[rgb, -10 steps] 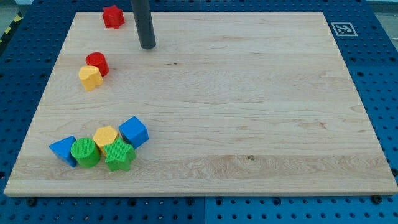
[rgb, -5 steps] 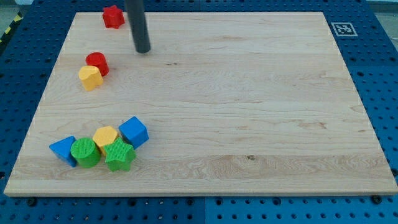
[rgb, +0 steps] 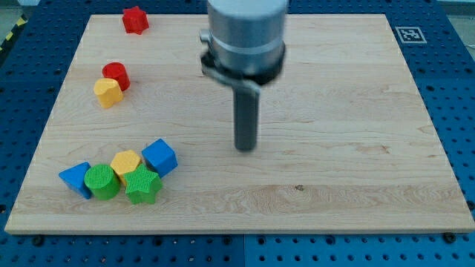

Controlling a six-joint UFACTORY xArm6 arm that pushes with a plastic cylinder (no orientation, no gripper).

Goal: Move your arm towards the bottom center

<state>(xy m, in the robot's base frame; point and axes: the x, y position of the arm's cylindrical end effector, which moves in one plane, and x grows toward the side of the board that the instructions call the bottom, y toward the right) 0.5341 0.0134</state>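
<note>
My tip (rgb: 245, 147) rests on the wooden board (rgb: 334, 111) near its middle, a little toward the view's bottom. It touches no block. The nearest block is the blue cube (rgb: 159, 157), well to the view's left of the tip. The arm's grey body hangs above the rod at the view's top centre.
A cluster sits at the view's bottom left: blue triangle (rgb: 75, 179), green cylinder (rgb: 102, 182), yellow hexagon (rgb: 125, 162), green star (rgb: 142, 185). A red cylinder (rgb: 116, 75) touches a yellow block (rgb: 107, 92) at the left. A red star (rgb: 134, 19) sits top left. A marker tag (rgb: 410, 34) is top right.
My tip has moved from the board's top left down and to the right, to near the middle. The arm's body has come into view. No block has moved.
</note>
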